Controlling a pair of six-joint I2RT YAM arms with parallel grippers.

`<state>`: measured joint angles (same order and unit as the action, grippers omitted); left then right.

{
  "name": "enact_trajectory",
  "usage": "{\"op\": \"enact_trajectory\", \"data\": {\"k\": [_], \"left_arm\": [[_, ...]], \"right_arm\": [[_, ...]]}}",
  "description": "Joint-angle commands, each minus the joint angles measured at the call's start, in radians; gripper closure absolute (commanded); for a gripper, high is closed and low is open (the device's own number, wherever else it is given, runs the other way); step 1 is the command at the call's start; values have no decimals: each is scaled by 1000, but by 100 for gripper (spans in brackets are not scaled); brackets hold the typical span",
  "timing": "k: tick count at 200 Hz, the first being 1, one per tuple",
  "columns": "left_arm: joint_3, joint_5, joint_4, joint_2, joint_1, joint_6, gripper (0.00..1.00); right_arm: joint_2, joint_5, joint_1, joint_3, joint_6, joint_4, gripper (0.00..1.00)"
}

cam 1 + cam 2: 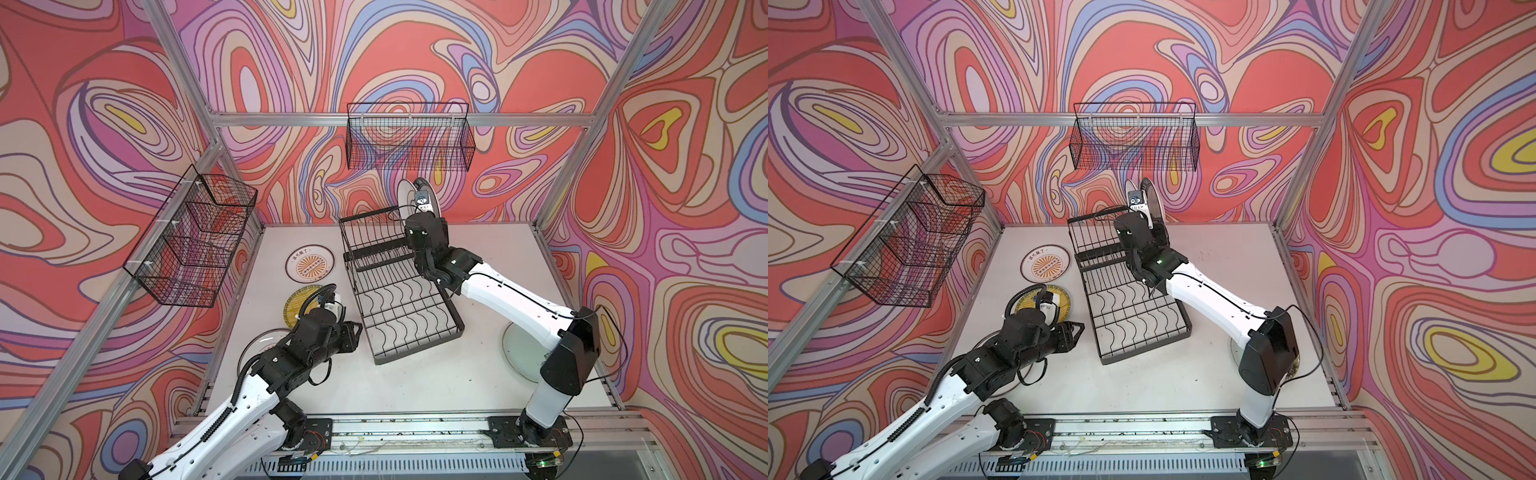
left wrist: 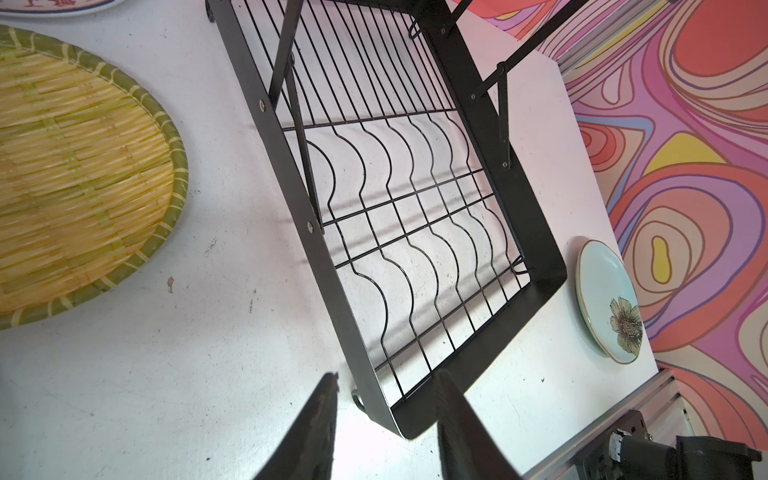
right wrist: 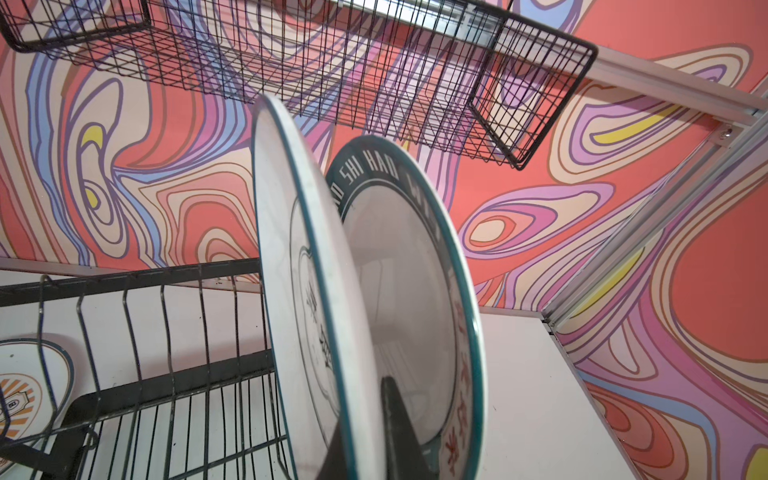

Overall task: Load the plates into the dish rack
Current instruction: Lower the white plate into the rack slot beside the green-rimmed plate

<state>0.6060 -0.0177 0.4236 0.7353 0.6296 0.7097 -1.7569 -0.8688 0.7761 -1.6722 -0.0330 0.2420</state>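
Seen from above, the left arm (image 1: 249, 395) hides most of one plate (image 1: 268, 337) and part of the yellow woven plate (image 1: 293, 309), the right arm (image 1: 511, 299) covers much of the pale green plate (image 1: 519, 347), and the right wrist view cuts off the white plate (image 3: 299, 249) in the right gripper (image 3: 365, 436).

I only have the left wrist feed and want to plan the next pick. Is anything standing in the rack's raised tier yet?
Observer: Yes. Two plates stand on edge at its right end: the cloud-outline plate and, beside it, the dark-lettered plate.
Operator: Is the right arm free?
Observer: No. The right gripper has its jaws shut on the cloud-outline plate's rim.
Operator: Any plate near me that I'm missing?
Observer: A half-hidden plate lies flat under the left arm; I cannot read its pattern.
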Motion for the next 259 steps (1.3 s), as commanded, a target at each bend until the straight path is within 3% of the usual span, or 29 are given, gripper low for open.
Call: {"op": "enact_trajectory", "data": {"k": [1,106,259], "left_arm": [[16,13,14,-8,4,-1,58],[11,19,32,-34,4,0,58],[11,19,39,-39,4,2,58]], "right_arm": [[-9,-39,18,13,-40,-9,100],[-9,-47,22,18,-93,40,100],[-9,-38,23,25,-82,47,76]]}}
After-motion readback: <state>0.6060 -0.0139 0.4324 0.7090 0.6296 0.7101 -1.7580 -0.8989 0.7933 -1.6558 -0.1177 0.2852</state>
